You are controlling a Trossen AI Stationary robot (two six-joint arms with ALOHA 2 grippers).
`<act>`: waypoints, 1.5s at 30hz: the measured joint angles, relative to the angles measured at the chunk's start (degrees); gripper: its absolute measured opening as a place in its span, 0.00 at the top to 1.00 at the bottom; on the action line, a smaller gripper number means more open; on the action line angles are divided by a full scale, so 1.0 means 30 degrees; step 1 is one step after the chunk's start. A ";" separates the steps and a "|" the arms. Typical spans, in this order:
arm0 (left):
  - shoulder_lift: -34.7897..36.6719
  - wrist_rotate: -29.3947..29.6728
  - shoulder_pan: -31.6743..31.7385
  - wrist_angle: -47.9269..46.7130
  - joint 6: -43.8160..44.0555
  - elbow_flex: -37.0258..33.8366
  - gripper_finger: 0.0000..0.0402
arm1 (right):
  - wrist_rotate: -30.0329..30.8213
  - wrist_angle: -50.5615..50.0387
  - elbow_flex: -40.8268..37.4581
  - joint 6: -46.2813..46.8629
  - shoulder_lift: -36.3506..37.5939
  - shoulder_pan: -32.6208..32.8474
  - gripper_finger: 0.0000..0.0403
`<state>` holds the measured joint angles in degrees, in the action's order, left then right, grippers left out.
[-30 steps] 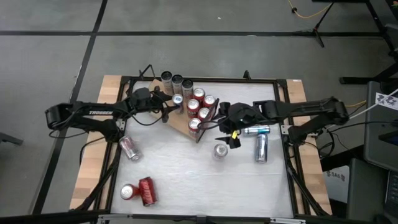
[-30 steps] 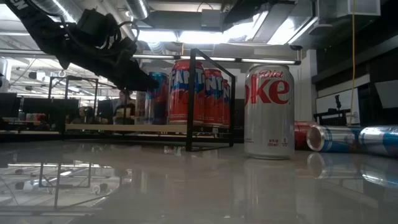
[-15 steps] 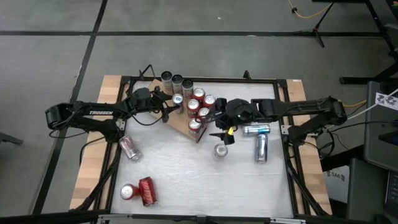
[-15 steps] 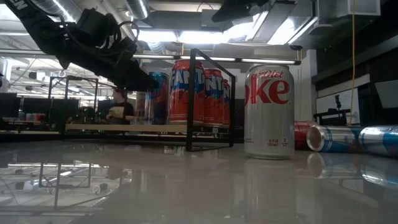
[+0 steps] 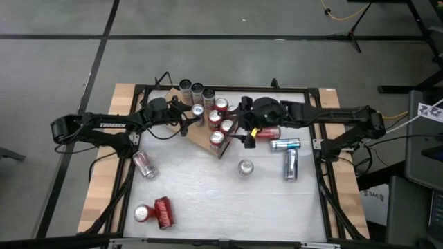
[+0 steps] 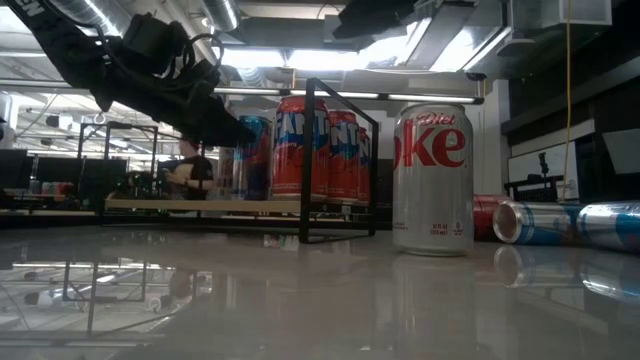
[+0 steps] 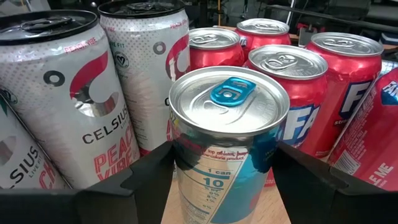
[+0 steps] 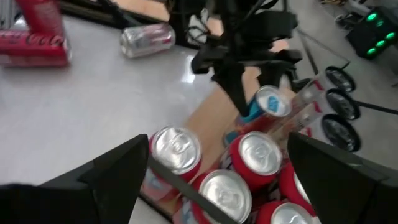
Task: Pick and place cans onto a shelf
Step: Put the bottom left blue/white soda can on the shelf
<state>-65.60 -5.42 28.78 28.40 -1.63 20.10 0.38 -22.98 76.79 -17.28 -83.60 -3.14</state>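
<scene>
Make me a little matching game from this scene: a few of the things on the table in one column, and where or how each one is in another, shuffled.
Things:
1. blue-tab can
2. Diet Coke can
3. red Coca-Cola can
4. right gripper

Where or how:
A. lying on its side near the table's front left
B. hovering open above the red cans on the shelf
C. standing upright alone on the white table, off the shelf
D. standing between the left gripper's jaws on the shelf

Pairs: 1-D, 2-C, 3-A, 4-B

Cans [image 5: 226, 125] on shelf [image 5: 201, 139], tabletop [image 5: 208, 194]
</scene>
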 joint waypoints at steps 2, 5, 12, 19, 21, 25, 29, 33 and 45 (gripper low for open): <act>-0.0007 -0.0034 0.0006 0.0051 -0.0006 0.0000 0.38 | 0.0004 0.0282 0.0000 0.0000 0.0010 -0.0149 0.08; -0.0007 -0.0042 0.0006 0.0143 0.0001 -0.0007 0.33 | -0.0037 0.0688 0.0000 0.0000 0.0010 -0.0267 0.08; -0.0007 0.0111 0.0006 0.0214 -0.0006 0.0001 0.20 | -0.0513 0.1425 0.0000 -0.0492 0.0010 -0.0732 0.08; 0.0000 0.0119 0.0006 0.0233 -0.0017 0.0001 0.18 | -0.1661 0.2344 0.0000 -0.0448 0.0010 -0.1116 0.08; 0.0047 0.0126 0.0013 0.0224 -0.0021 0.0001 0.18 | -0.1871 0.2367 0.0000 -0.0444 0.0010 -0.1275 0.08; 0.0513 0.0170 0.0013 0.0222 -0.0164 0.0001 0.18 | -0.2021 0.2385 0.0000 -0.0434 0.0010 -0.1641 0.08; 0.1286 0.1623 0.0037 -0.0014 -0.0203 0.0001 0.18 | -0.1996 0.2944 0.0000 -0.0430 0.0010 -0.1899 0.08; 0.1949 0.3045 0.0043 -0.0306 -0.0203 0.0001 0.18 | -0.1630 0.3433 0.0000 -0.0430 0.0010 -0.1978 0.08; 0.2805 0.1354 0.0028 -0.0301 -0.0188 0.0015 0.18 | -0.1632 0.3448 0.0000 -0.0430 0.0010 -0.1972 0.08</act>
<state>-57.19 -1.35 28.86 27.50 -2.20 20.14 -4.51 -12.63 76.79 -18.57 -83.57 -9.06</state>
